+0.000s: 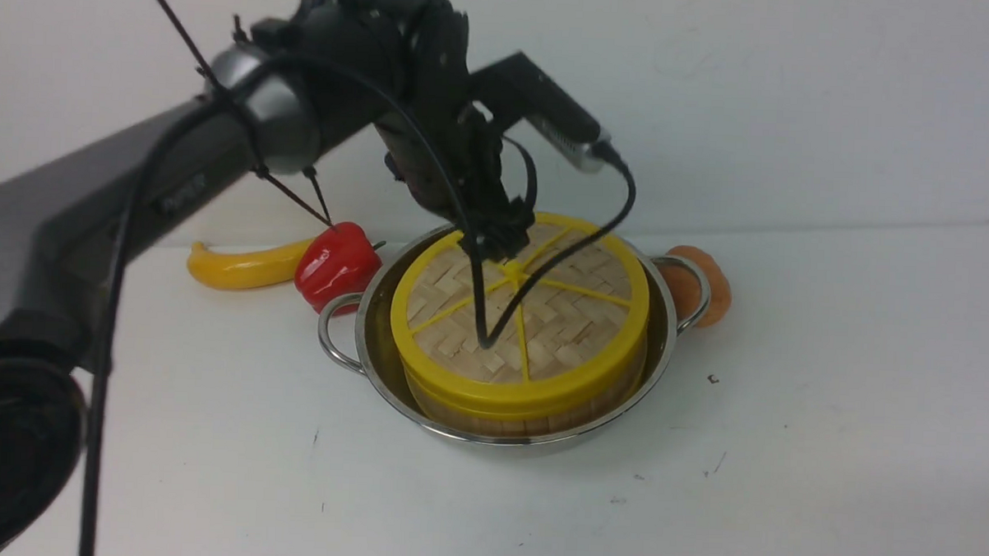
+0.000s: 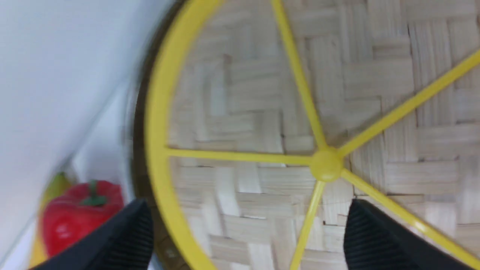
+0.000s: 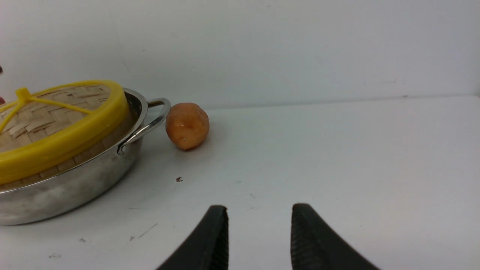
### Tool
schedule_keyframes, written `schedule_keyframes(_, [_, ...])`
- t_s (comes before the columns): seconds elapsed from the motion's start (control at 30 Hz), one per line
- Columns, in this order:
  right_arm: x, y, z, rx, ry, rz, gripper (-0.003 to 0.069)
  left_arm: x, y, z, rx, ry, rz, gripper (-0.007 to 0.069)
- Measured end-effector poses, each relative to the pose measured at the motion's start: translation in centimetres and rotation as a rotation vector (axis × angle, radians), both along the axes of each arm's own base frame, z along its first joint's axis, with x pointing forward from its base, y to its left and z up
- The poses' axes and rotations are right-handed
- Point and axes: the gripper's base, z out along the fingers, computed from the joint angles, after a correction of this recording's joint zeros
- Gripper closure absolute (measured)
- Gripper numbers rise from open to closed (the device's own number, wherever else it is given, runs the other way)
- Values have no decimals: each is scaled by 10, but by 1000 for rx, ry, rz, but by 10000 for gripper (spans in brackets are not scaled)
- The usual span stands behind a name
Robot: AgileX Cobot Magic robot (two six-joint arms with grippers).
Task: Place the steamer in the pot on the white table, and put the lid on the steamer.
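On the white table (image 1: 827,421), the steamer (image 1: 531,411) sits in the pot (image 1: 665,350), the lid (image 1: 526,312) on top. The left gripper (image 2: 247,228) hovers above the lid, jaws spread and empty. The right gripper (image 3: 258,232), to the pot's right, is parted, grasping nothing.

Lid (image 1: 534,312) on steamer (image 1: 531,411) in pot (image 1: 665,350), pepper (image 1: 337,264) and banana (image 1: 240,267) left, potato (image 1: 704,285) right
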Motion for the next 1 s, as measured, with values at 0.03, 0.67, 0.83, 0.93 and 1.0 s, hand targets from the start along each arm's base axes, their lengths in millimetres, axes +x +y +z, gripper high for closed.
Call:
schedule_keyframes(0.03, [0, 0, 0, 0, 0, 0, 409, -7, 2, 25, -40, -46, 6, -12])
schedule_keyframes(0.67, [0, 0, 0, 0, 0, 0, 409, -82, 23, 171, -399, -344, -44, 351])
schedule_keyframes(0.83, [0, 0, 0, 0, 0, 0, 409, -80, 22, 167, -388, -339, -49, 431])
schedule_keyframes(0.93, [0, 0, 0, 0, 0, 0, 409, -80, 29, 166, -396, -295, 4, 458])
schedule_keyframes(1.0, [0, 0, 0, 0, 0, 0, 409, -85, 42, 167, -408, -236, 93, 466])
